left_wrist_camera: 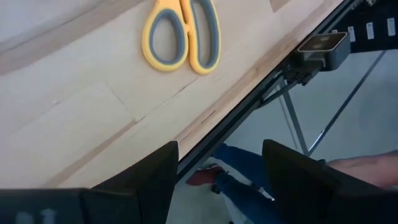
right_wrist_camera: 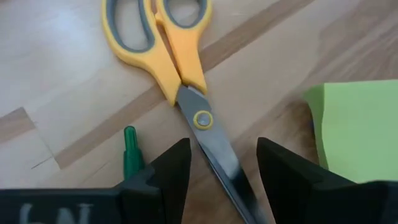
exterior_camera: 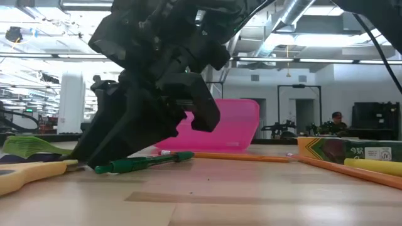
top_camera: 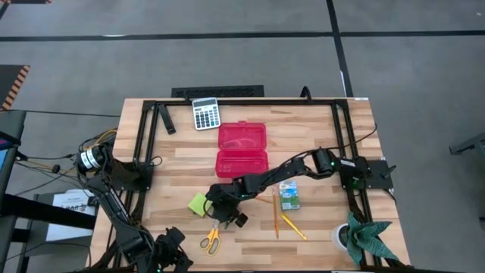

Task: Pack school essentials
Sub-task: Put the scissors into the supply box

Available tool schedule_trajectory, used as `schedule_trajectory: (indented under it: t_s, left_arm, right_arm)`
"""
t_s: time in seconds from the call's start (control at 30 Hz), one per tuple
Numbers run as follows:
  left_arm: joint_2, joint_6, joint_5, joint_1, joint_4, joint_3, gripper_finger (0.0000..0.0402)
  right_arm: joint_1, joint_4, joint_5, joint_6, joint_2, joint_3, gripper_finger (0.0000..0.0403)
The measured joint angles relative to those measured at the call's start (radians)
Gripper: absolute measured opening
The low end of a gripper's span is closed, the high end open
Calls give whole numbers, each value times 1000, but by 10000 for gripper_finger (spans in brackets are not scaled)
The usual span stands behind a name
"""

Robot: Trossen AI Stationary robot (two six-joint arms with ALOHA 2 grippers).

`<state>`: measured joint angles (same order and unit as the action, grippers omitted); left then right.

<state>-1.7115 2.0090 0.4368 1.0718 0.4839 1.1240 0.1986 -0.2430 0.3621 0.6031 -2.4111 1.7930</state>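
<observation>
Yellow-handled steel scissors (right_wrist_camera: 180,93): flat on wooden tabletop (top_camera: 326,152), blades beneath right gripper (right_wrist_camera: 217,168), jaws apart, unclamped. Dark green pen (right_wrist_camera: 130,152) beside; lime-green sticky-note pad (right_wrist_camera: 357,130) near. Advice: centre jaws over blades, descend squarely. Left gripper (left_wrist_camera: 217,171): apart, at front edge.

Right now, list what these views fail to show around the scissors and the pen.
- Scissors: blade tips, right wrist view, cut off at the edge between the right gripper jaws.
- Green pen: both ends visible, low view, in front of the gripper; the wrist view shows only its cap.
- Sticky-note pad: cut by the wrist view's edge.
- Red case: contents, low view, blocked by its wall.
</observation>
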Motion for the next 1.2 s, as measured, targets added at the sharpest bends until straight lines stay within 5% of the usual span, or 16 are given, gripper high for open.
schedule_trajectory:
  t_s: [0.17,0.6,1.2]
  left_arm:
    - [0,1,14,0,3,0,229]
    - [0,-5,22,0,5,0,228]
    - [0,-23,23,1,14,0,229]
  right_arm:
    - [0,-35,-3,-4,-21,3,175]
    - [29,-92,-210,-30,-32,3,31]
    - [9,-190,-251,-403,122,-11,23]
